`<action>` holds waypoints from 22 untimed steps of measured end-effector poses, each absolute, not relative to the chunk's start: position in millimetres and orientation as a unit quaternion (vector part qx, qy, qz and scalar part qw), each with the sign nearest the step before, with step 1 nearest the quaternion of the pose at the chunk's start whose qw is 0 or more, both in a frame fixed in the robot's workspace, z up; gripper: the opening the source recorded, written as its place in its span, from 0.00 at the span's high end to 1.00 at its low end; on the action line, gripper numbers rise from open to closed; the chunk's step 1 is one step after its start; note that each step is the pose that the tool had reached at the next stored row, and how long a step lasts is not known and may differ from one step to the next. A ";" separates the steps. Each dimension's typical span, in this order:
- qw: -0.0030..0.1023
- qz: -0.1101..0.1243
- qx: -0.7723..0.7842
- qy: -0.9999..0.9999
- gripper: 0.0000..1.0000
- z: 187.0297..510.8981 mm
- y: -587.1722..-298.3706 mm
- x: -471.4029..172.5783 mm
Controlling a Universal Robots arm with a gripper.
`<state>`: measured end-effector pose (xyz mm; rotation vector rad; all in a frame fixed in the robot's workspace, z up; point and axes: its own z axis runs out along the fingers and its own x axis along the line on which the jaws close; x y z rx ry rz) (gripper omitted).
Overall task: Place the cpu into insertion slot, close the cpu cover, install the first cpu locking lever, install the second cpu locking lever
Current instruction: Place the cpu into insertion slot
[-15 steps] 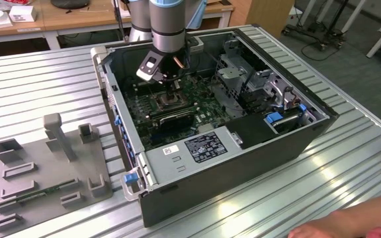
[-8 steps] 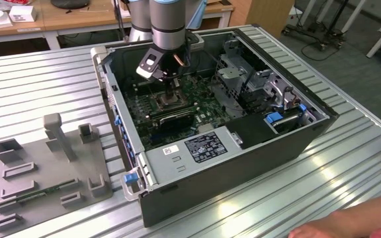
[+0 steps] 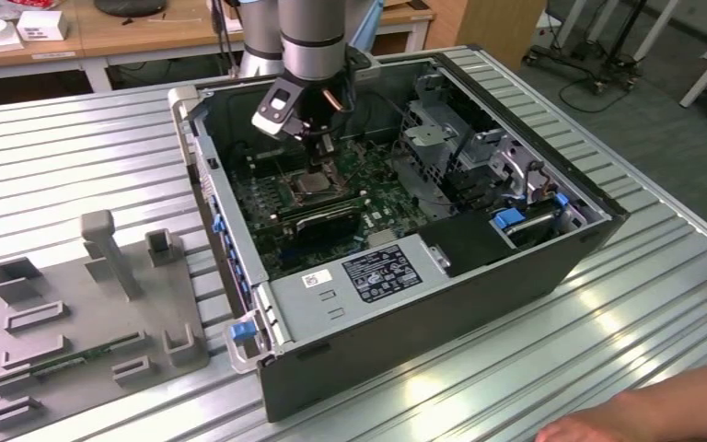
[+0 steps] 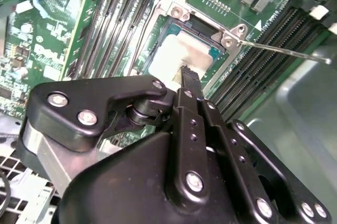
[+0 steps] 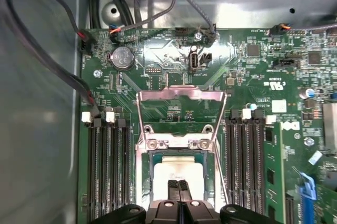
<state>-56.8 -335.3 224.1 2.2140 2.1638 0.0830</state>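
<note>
Someone's hand (image 3: 654, 416) pokes in nearest me. Leftmost, a grey fixture block (image 3: 96, 313) sits on the table (image 3: 71, 157). Next, the arm plunges steeply into the open case (image 3: 452, 313), end effector (image 3: 324, 166) clenched shut right over the cpu (image 4: 174, 55) in the insertion slot (image 4: 197, 31), cpu cover (image 5: 179, 95) flipped open.

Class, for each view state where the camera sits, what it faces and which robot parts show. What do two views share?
Exterior view: off the arm, above the open case, looking down into it; arm and gripper show.
First wrist view: on the arm, facing the motherboard; gripper shows at the cpu.
Second wrist view: on the arm, looking past gripper links at the cpu.
Both wrist views share the cpu in its slot.
</note>
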 end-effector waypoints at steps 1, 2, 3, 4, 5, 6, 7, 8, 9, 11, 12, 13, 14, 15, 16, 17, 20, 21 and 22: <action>0.022 0.027 0.715 0.699 0.89 226.2 -335.2 -56.7; 0.022 0.027 0.715 0.699 0.89 228.5 -335.2 -56.7; 0.022 0.027 0.715 0.699 0.89 230.9 -335.2 -56.7; 0.022 0.027 0.715 0.699 0.89 233.0 -335.2 -56.7; 0.022 0.027 0.715 0.699 0.89 235.0 -335.2 -56.7; 0.022 0.027 0.715 0.699 0.89 236.7 -335.2 -56.8; 0.022 0.027 0.715 0.699 0.89 237.9 -335.3 -56.8; 0.022 0.027 0.715 0.699 0.89 238.2 -335.2 -56.7; 0.022 0.027 0.715 0.699 0.89 238.1 -335.2 -56.7; 0.022 0.027 0.715 0.699 0.89 238.2 -335.2 -56.7; 0.022 0.027 0.715 0.699 0.89 238.2 -335.2 -56.7; 0.022 0.027 0.715 0.699 0.89 238.2 -335.2 -56.7; 0.021 0.026 0.715 0.699 0.89 238.2 -335.2 -56.7; 0.019 0.023 0.715 0.699 0.89 238.2 -335.2 -56.6; 0.018 0.022 0.715 0.699 0.89 238.3 -335.3 -56.7; 0.018 0.022 0.715 0.699 0.89 238.3 -335.3 -56.7; 0.017 0.022 0.715 0.699 0.89 238.2 -335.3 -56.7; 0.017 0.022 0.715 0.699 0.89 238.2 -335.2 -56.7; 0.017 0.022 0.715 0.699 0.89 238.9 -335.3 -56.7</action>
